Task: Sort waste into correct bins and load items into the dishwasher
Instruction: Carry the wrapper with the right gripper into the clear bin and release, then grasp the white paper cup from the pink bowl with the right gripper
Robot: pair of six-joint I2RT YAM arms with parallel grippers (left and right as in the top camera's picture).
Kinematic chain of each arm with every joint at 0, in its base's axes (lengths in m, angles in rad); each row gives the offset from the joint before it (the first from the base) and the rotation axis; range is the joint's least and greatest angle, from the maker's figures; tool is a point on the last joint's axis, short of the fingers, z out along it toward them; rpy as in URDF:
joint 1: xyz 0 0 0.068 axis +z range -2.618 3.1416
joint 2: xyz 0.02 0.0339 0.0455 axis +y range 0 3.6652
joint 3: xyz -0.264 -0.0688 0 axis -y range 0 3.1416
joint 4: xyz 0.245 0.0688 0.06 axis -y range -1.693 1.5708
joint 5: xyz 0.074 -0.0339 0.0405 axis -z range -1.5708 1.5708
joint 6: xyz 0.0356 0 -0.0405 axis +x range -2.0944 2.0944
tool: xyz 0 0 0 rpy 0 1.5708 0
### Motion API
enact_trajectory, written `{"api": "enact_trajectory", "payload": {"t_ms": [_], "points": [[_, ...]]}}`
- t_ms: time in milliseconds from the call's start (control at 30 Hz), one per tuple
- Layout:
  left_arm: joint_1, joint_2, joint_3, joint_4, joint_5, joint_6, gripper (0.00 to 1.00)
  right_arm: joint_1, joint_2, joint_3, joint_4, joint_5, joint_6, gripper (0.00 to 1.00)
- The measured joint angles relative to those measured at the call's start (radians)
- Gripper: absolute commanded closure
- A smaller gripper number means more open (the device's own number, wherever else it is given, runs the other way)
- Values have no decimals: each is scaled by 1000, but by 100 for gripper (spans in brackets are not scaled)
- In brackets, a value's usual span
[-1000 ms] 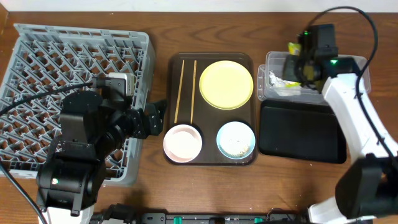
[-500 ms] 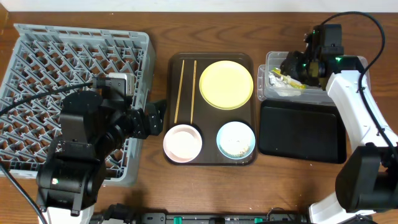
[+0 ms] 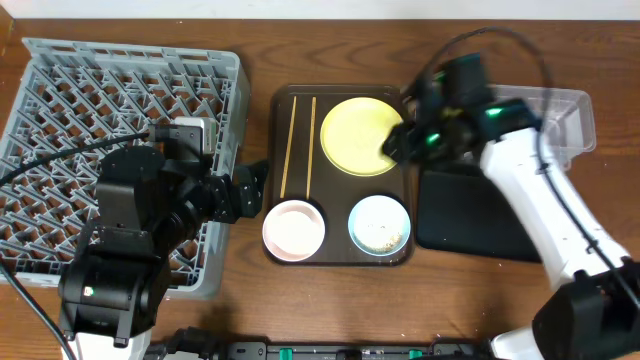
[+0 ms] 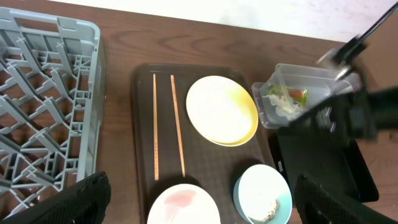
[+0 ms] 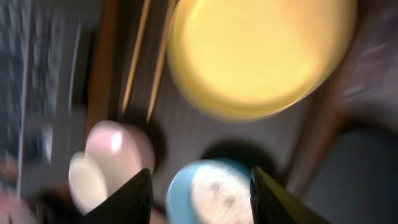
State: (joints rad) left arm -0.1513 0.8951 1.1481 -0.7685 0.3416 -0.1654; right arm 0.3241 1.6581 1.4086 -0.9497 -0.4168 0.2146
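My right jaws hang parted, empty, over the right edge of the plate; my left jaws gape wide, empty, by the rack; the wrapper lies in the tub, far right.

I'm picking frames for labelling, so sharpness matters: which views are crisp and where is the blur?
Overhead: tabletop sharp, only the right arm motion-smeared. Left wrist: rack, chopsticks and plate crisp; that arm streaks at the right edge. Right wrist: blurred throughout, the blue bowl and pink bowl mere soft blobs.
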Motion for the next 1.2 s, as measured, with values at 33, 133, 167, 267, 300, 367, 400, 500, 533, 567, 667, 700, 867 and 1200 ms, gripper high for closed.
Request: {"api": "enact_trajectory", "payload": {"t_ms": [33, 133, 167, 267, 300, 367, 400, 500, 533, 567, 667, 700, 867, 1200], "points": [[0, 0, 0, -1, 0, 0, 6, 38, 0, 0, -24, 16, -2, 52], [0, 0, 0, 0, 0, 0, 6, 121, 0, -2, -64, 53, -1, 52], [0, 0, 0, 0, 0, -2, 6, 146, 0, -2, -63, 58, -3, 50], [0, 0, 0, 0, 16, -26, 6, 216, 0, -2, -50, 66, -7, 49], [0, 0, 0, -1, 25, -34, 6, 237, 0, -2, -43, 69, -8, 48], [0, 0, 0, -29, 47, -45, 6, 286, 0, -2, -25, 71, -8, 48], [0, 0, 0, -40, 53, -48, 6, 307, 0, -3, -15, 72, -7, 48], [0, 0, 0, -91, 49, -48, 6, 352, 0, -3, 37, 76, -5, 49], [0, -1, 0, -111, 39, -48, 6, 367, 0, -3, 50, 80, -1, 50], [0, -4, 0, -130, 20, -50, 6, 381, 0, -3, 60, 89, 7, 50], [0, -25, 0, -198, -88, -92, 6, 422, 11, -3, 70, 131, 35, 50], [0, -39, 0, -231, -151, -114, 6, 435, 19, -3, 72, 145, 42, 50], [0, -108, 0, -293, -353, -187, 6, 464, 107, -3, 93, 184, 82, 61], [0, -120, 1, -378, -436, -221, 6, 472, 294, -11, 129, 124, 165, 94]]}}
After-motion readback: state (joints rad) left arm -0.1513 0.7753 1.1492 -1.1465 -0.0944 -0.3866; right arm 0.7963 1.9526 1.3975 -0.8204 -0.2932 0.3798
